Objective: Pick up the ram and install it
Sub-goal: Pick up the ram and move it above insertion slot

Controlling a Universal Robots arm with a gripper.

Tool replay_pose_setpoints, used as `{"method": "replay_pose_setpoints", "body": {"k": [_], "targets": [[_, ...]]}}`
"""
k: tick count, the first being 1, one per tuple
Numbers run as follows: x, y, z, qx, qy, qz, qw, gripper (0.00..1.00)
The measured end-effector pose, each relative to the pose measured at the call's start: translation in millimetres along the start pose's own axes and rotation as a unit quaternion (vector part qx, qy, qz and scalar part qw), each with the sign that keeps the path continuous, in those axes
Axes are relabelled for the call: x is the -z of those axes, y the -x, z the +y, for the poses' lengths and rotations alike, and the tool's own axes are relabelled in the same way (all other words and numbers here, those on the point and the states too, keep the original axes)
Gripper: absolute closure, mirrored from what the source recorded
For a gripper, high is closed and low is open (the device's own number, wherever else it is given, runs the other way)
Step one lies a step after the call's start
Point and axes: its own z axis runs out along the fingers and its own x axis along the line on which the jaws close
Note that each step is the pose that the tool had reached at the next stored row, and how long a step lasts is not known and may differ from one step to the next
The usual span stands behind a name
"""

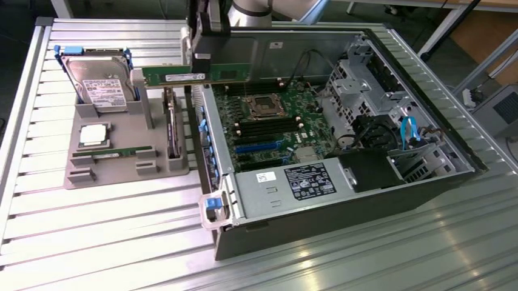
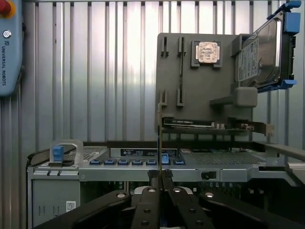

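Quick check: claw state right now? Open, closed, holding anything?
Claw: closed on the green ram stick, holding it in the air by the open computer case.

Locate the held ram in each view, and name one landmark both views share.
Exterior view: the ram hangs level in the gripper, between the hard drive and the case.
Wrist view: the ram is seen edge-on, a thin strip pinched in the gripper, in front of the grey tray.
Shared landmark: the hard drive in its blue bracket.
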Motion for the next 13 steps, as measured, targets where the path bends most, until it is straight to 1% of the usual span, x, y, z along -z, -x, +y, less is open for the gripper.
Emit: {"method": "replay_pose_setpoints", "body": {"k": [13], "targets": [[0.8,-0.1,-14.2,0.000,0.0006,0.0032,1.0000,0.88]]}}
